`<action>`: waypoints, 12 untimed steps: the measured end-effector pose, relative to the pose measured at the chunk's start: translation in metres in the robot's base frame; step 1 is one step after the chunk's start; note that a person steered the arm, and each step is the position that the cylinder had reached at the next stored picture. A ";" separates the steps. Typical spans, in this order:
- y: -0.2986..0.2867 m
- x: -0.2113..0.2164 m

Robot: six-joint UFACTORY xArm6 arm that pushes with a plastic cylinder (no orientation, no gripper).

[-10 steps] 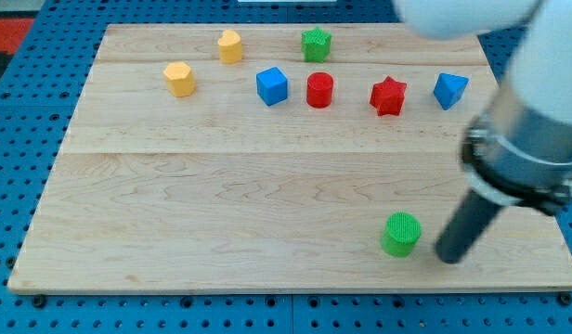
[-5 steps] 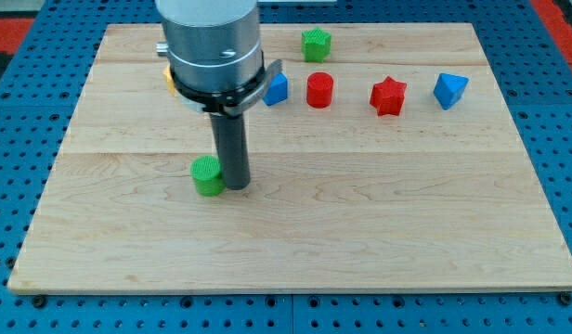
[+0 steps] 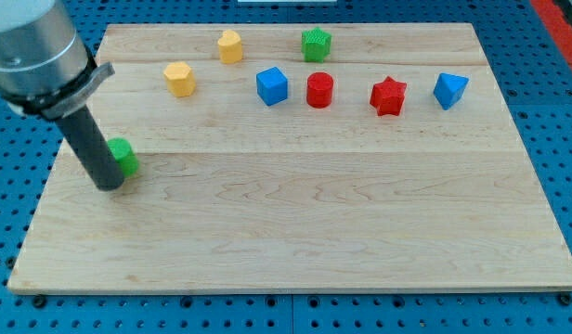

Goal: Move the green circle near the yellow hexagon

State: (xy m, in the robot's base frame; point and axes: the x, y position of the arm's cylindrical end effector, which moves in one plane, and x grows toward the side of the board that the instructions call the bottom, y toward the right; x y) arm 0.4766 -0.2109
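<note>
The green circle (image 3: 124, 157) sits on the wooden board (image 3: 295, 213) at the view's left, partly hidden by my rod. My tip (image 3: 110, 184) rests on the board just below and left of the green circle, touching or nearly touching it. The yellow hexagon (image 3: 179, 79) lies above and to the right of the green circle, about a block's width or two away. A second yellow block (image 3: 230, 45) stands near the board's top edge, to the right of the hexagon.
A green star-like block (image 3: 316, 44) is at the top middle. A blue cube (image 3: 272, 85), a red cylinder (image 3: 319, 90), a red star (image 3: 388, 96) and a blue triangular block (image 3: 449, 90) form a row across the upper right.
The green circle has been pushed from the lower right across the board to the left side, and my rod has moved with it, now standing on its lower left.
</note>
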 end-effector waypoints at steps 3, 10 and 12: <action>-0.001 -0.137; 0.014 -0.183; 0.049 -0.117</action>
State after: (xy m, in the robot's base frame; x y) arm 0.3591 -0.1617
